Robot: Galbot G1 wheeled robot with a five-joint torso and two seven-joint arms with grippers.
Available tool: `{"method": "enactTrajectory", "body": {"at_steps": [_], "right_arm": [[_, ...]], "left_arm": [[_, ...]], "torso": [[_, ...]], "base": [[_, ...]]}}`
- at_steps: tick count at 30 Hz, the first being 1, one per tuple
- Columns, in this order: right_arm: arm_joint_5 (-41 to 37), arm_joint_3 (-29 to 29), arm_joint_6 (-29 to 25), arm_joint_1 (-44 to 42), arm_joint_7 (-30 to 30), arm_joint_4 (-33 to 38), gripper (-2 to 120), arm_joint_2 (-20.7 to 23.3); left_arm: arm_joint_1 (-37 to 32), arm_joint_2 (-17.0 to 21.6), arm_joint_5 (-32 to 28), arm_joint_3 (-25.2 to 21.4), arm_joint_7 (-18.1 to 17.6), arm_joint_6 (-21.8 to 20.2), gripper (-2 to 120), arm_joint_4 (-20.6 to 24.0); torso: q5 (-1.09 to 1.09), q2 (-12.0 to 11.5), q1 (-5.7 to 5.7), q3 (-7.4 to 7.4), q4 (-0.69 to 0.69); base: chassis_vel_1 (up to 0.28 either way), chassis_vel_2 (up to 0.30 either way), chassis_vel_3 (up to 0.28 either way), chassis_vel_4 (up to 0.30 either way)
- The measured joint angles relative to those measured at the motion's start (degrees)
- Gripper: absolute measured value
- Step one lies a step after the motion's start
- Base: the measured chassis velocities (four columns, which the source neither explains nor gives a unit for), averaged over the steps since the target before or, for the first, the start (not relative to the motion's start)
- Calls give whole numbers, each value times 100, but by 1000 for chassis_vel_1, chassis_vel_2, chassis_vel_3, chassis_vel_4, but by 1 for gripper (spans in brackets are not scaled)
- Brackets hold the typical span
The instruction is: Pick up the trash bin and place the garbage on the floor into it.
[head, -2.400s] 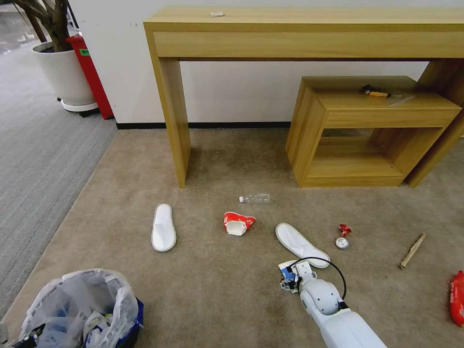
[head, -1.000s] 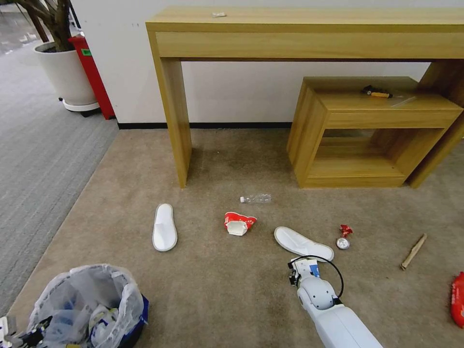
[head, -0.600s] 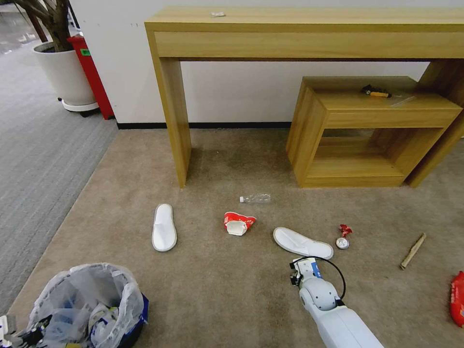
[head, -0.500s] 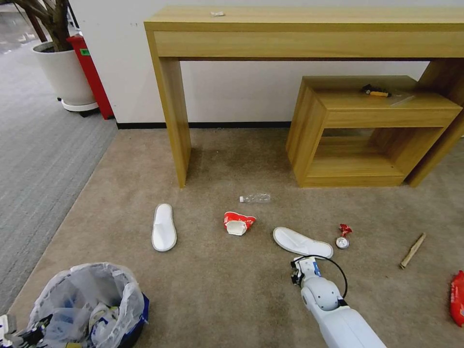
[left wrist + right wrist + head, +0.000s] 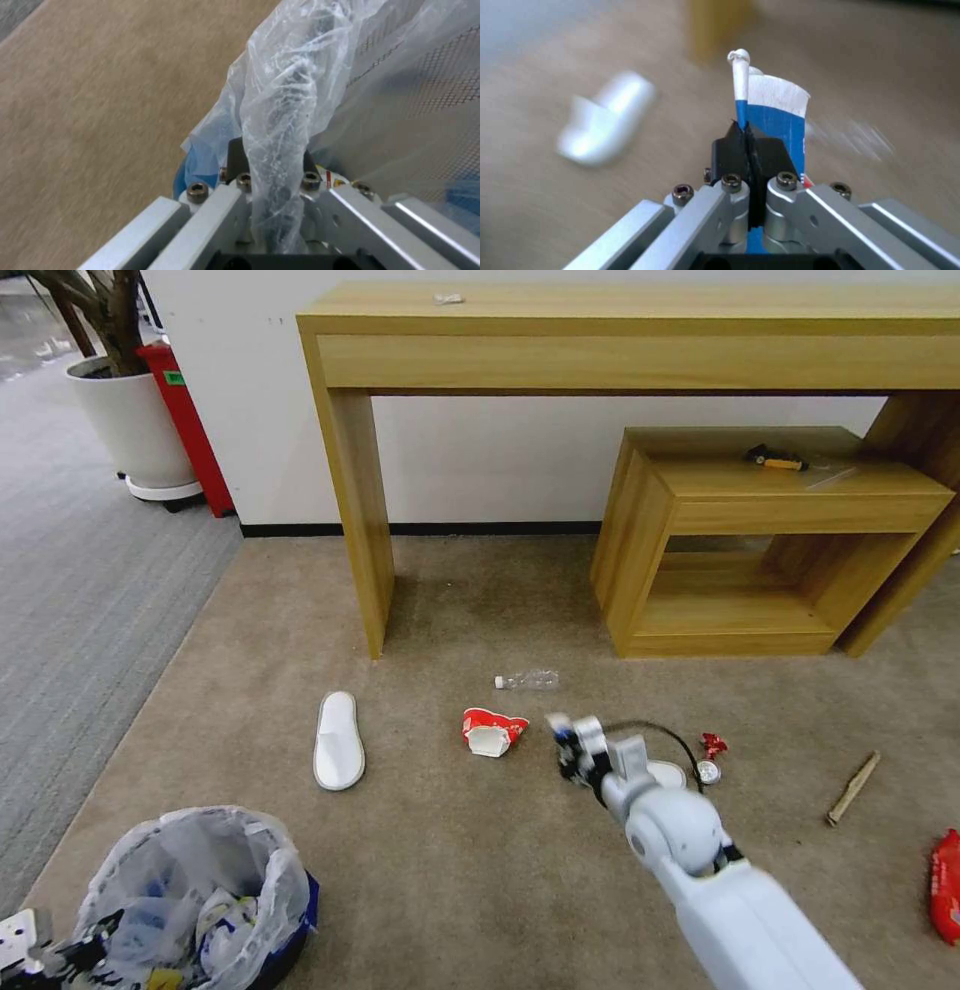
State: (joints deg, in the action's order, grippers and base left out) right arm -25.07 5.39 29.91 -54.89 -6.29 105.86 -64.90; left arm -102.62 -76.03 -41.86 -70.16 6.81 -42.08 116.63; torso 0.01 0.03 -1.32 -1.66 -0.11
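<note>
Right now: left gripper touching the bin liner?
Touching. The left wrist view shows the left gripper with its jaws closed on a twisted fold of the plastic bag lining the trash bin.

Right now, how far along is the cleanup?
Done: trash bin held by left gripper, litter already inside. In hand: right gripper clamps a crushed blue cup. Left: two slippers, red cup, bottle, can, stick, wrapper.
</note>
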Motion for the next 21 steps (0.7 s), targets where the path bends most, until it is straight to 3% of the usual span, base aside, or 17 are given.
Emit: {"method": "enactTrajectory", "body": {"at_steps": [5,10,21], "right_arm": [[-1062,-1020,-204,1499,-724,-6,0,-8],[-2220,-2186,-126,2631,-1119,9,0,-627],[-3365,-3634,295,2953,-856,-38,0,-1272]], "left_arm": [[214,120,-1,116,-109,-1,0,-74],[238,188,14,135,-123,-5,0,-162],[346,204,2,260,-229,-8,0,-143]], "torso": [[-1,0,0,0,0],[-2,0,0,0,2],[-2,0,0,1,0]], "base": [[0,0,0,0],[0,0,0,0],[0,0,0,0]]}}
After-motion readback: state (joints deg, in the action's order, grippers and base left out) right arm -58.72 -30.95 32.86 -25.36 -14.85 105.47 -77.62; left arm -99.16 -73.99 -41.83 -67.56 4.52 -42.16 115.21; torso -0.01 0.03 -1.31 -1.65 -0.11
